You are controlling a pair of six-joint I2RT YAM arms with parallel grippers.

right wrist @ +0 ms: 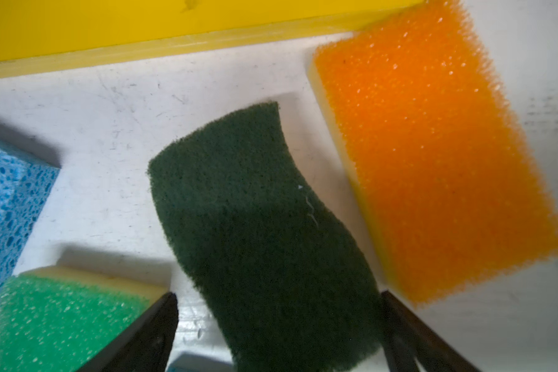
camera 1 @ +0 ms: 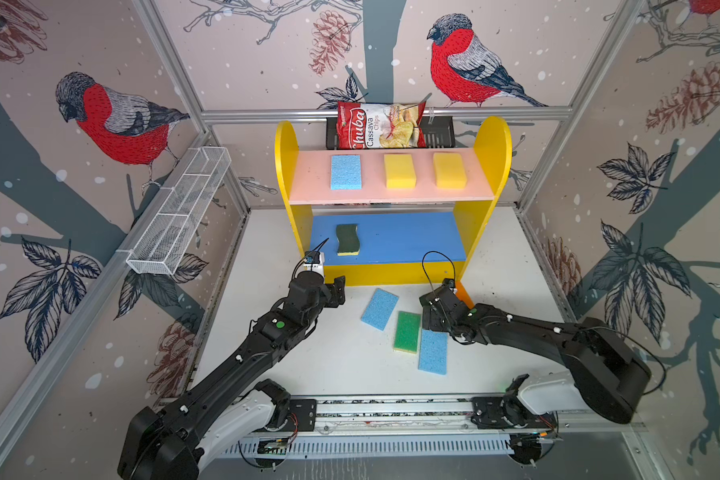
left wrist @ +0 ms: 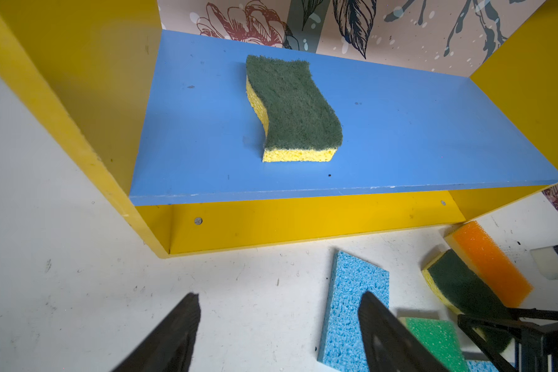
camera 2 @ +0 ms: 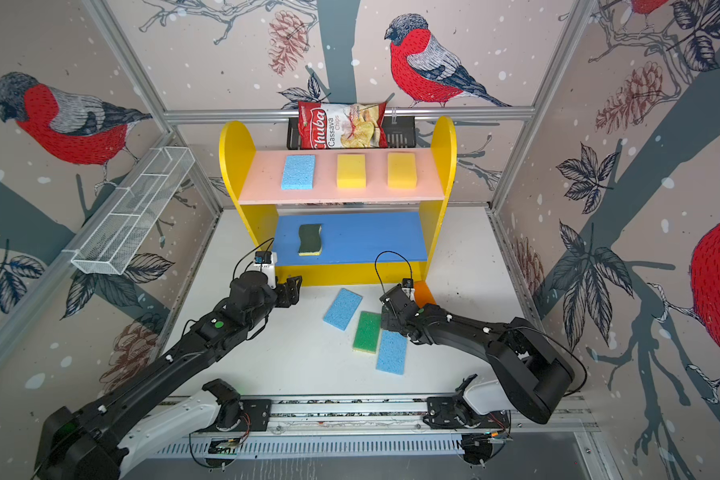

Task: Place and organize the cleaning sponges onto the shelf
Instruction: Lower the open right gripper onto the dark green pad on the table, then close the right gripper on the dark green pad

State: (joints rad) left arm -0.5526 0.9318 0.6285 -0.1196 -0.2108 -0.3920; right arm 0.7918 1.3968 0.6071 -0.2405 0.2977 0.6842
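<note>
Jaws: right pair spread astride dark-green wavy sponge (right wrist: 264, 241) on worktop (right wrist: 110, 112); left pair spread, empty. We should centre on its waist, lower, then pinch.

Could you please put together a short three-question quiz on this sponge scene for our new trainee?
1. True or false: the pink top board carries three sponges.
2. Which lies between the open fingers of the right gripper? A. orange sponge B. dark-green wavy sponge C. bright green sponge
3. Fill in: the blue middle board carries ___ sponge(s).
Key: 1 true; 2 B; 3 one.
</note>
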